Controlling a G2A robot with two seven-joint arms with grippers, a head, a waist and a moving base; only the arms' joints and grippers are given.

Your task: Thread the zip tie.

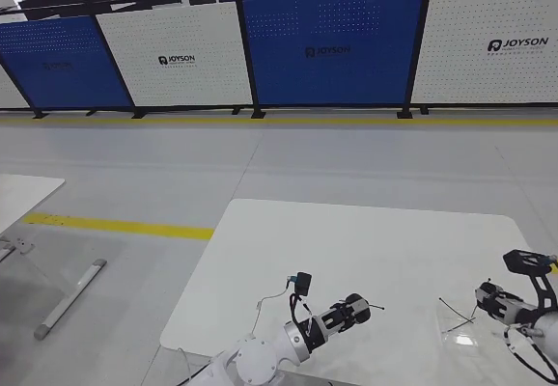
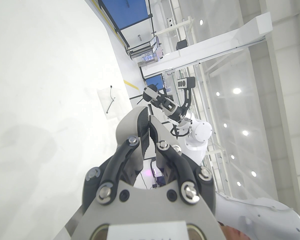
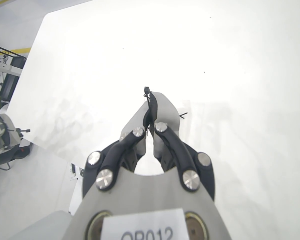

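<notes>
Zip tie (image 3: 146, 90) sits clenched in the right claw (image 3: 151, 98), its head poking past the fingertips, above the table (image 1: 356, 241) near its right near corner. Left claw (image 1: 359, 310), by the near edge, is clenched too, with a thin black strip (image 1: 376, 307) jutting from its tip.

Bright ceiling lamps (image 2: 237, 90) flood the hall. The white table (image 3: 215, 51) glares, nearly washed out. Wrist-view edges bulge.
</notes>
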